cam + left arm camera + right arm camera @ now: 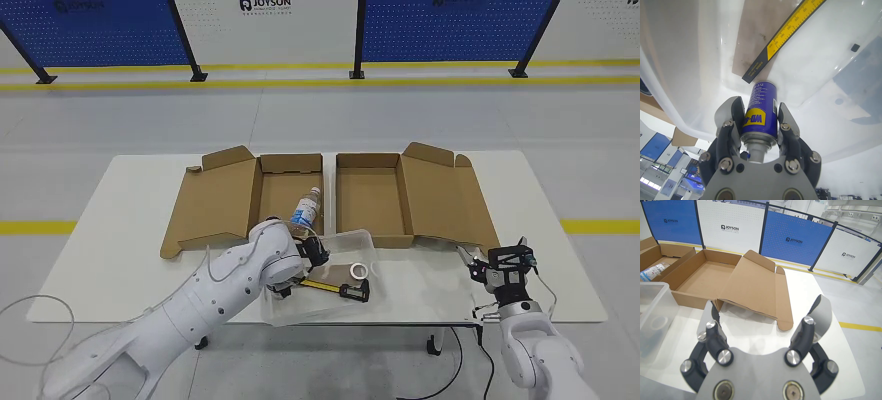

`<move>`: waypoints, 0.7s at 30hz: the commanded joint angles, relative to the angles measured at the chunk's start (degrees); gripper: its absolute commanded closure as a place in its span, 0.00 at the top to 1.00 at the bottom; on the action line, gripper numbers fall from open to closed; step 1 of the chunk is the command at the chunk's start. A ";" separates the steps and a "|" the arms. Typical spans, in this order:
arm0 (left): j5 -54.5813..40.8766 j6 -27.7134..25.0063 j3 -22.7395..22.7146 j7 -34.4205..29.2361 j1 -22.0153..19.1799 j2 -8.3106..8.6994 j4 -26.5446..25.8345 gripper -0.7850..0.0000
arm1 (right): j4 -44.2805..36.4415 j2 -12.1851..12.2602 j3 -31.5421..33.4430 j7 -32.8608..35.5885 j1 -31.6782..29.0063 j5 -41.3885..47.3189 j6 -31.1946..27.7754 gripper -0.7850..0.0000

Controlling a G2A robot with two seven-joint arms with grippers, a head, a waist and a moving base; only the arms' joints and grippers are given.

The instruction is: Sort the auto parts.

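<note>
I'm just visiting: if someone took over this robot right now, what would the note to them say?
Left gripper: shut on the blue metal spray can, inside the clear plastic bin.
Right gripper: open, above the white table's right end.
In the bin: yellow-and-black caliper, white ring.
Done: clear plastic bottle lies in the left cardboard box.
Left: can, caliper, ring.

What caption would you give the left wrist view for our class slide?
Left gripper shut on a blue spray can in the clear plastic bin, near a yellow caliper.
</note>
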 commanded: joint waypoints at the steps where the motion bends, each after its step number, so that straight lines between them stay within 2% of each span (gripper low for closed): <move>1: -0.20 -0.08 0.05 0.08 -0.05 0.03 0.04 0.23 | 0.00 0.00 0.00 0.00 0.00 0.00 0.00 1.00; 2: -0.18 -0.13 0.07 0.13 -0.08 0.04 0.01 0.13 | 0.00 0.00 0.00 0.00 0.00 0.00 0.00 1.00; 4: 0.10 -0.05 -0.14 0.28 -0.02 0.07 -0.08 0.01 | 0.00 0.00 0.00 0.00 0.00 0.00 0.00 1.00; 13: 1.44 0.34 -1.68 0.88 0.85 0.44 -2.89 0.00 | 0.00 0.00 0.00 0.00 0.00 0.00 0.00 1.00; 21: 2.62 0.96 -4.09 0.24 2.25 1.30 -8.98 0.00 | 0.00 0.00 0.00 0.00 0.00 0.00 0.00 1.00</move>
